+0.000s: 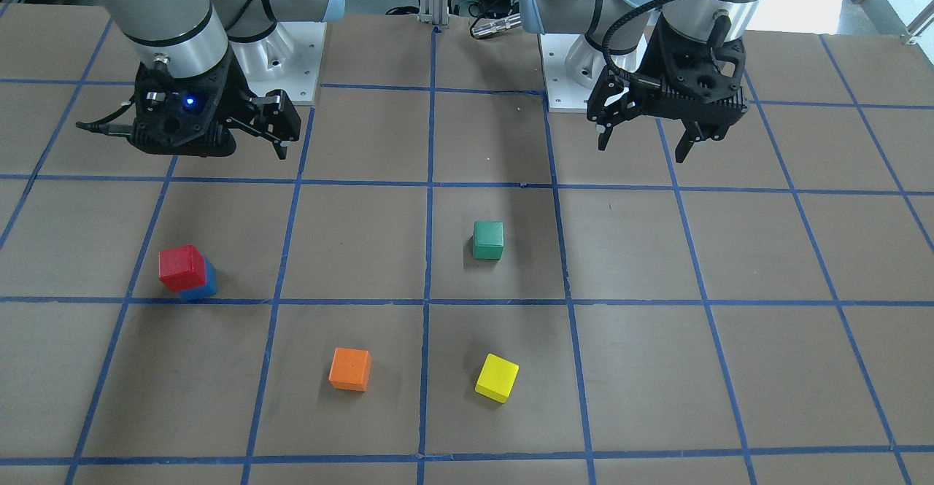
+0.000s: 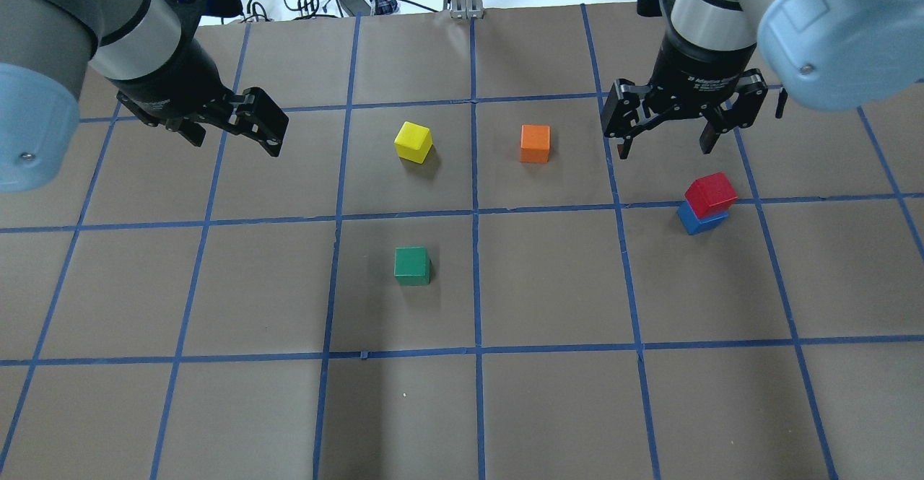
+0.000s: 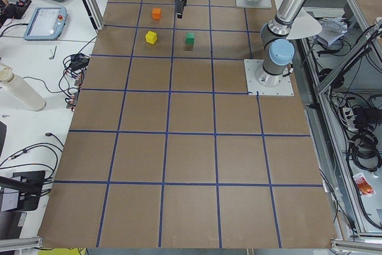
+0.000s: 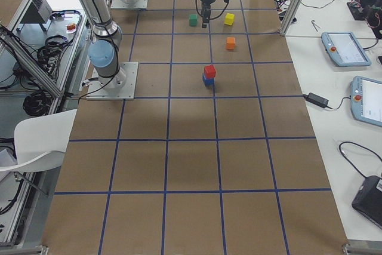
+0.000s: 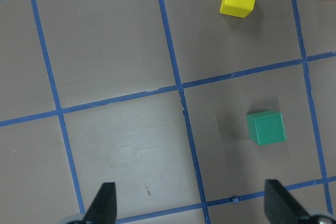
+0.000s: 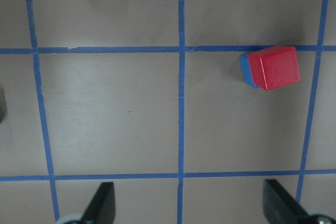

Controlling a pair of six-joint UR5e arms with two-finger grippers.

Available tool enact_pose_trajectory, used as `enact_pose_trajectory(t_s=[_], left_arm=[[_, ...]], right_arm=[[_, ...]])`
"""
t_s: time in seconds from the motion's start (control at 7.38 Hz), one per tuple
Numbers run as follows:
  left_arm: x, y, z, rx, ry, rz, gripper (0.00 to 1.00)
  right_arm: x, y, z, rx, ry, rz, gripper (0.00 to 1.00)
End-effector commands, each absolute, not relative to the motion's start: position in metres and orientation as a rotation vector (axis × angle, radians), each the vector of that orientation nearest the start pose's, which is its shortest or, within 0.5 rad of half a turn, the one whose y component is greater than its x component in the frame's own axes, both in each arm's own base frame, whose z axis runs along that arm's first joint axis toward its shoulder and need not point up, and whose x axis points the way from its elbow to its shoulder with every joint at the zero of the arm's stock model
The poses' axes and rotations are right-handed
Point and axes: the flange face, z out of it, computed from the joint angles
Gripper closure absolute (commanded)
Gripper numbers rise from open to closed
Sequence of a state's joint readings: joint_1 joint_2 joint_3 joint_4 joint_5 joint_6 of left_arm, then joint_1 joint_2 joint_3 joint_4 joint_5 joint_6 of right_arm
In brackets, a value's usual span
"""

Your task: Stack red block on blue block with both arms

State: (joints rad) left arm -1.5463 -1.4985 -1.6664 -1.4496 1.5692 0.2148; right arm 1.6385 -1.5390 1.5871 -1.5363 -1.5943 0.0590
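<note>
Well, your red block (image 2: 711, 193) sits atop the blue block (image 2: 699, 220), slightly skewed, standing unaided; right gripper (image 2: 665, 149) hangs above and beside it, fingers spread, empty, so nothing nudges them; left gripper (image 2: 234, 142) hovers well apart, fingers likewise spread.

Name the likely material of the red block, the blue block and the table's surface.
Red block: probably painted wood or hard plastic; flat matte faces, crisp edges, no glare. Blue block: same look, same matte paint-like colour. Table surface: seemingly brown paper or card sheets, dull, with faint scuffs, gridded with blue tape.
</note>
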Motion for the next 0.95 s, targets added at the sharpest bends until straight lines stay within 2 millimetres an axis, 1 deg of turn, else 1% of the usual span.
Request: enact_pose_trajectory(t_s=[0.0, 0.41, 0.68, 0.81], left_arm=[[-0.122, -0.474, 0.487, 0.297, 3.114, -0.151, 0.00], [-0.122, -0.474, 0.488, 0.297, 3.114, -0.153, 0.00], [-0.122, -0.474, 0.489, 0.297, 3.113, -0.155, 0.00], [-0.122, -0.474, 0.489, 0.297, 3.113, -0.155, 0.00]], right_arm=[[0.165, -0.475, 0.471, -0.021, 3.162, 0.131, 0.00], [0.156, -0.475, 0.476, 0.004, 3.159, 0.122, 0.00], [0.155, -0.470, 0.481, 0.009, 3.155, 0.115, 0.00], [0.154, -0.471, 0.481, 0.011, 3.155, 0.120, 0.00]])
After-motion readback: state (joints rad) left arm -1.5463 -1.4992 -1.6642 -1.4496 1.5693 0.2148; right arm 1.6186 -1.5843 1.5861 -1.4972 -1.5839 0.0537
